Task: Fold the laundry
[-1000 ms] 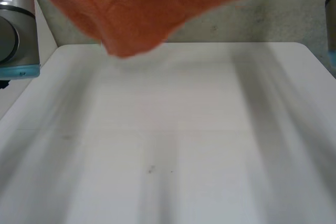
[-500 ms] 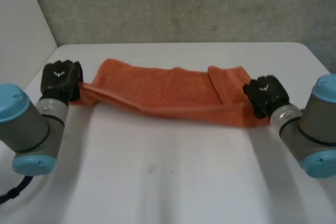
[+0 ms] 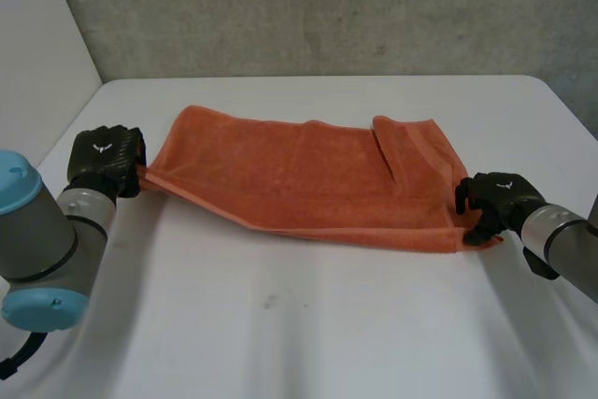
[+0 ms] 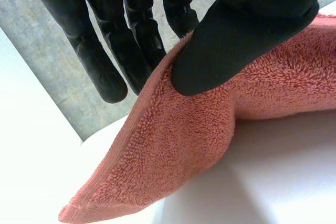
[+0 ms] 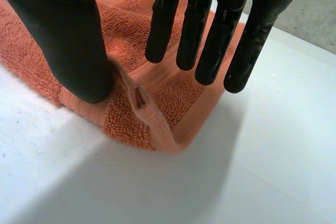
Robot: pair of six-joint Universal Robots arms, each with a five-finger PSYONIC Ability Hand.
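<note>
An orange towel [image 3: 308, 175] lies folded in a long band across the white table [image 3: 327, 324], with a narrow flap turned over near its right end. My left hand [image 3: 107, 158] holds the towel's left corner. Its thumb [image 4: 236, 40] pinches the towel [image 4: 178, 145] against the fingers [image 4: 105, 51], and that end is lifted slightly. My right hand [image 3: 495, 201] is at the towel's near right corner. Its fingers [image 5: 210, 24] are straight and spread above the towel [image 5: 168, 93], and the thumb rests beside a raised fold of the hem.
A grey wall [image 3: 327, 7] rises behind the table's far edge, and a white panel [image 3: 37, 53] stands at the far left. Bare tabletop stretches in front of the towel. Both forearms reach in from the near corners.
The towel, held up before the camera a second ago, now lies on the table. Both hands have drawn it nearer and flatter, and the right hand's fingers have opened off the corner.
</note>
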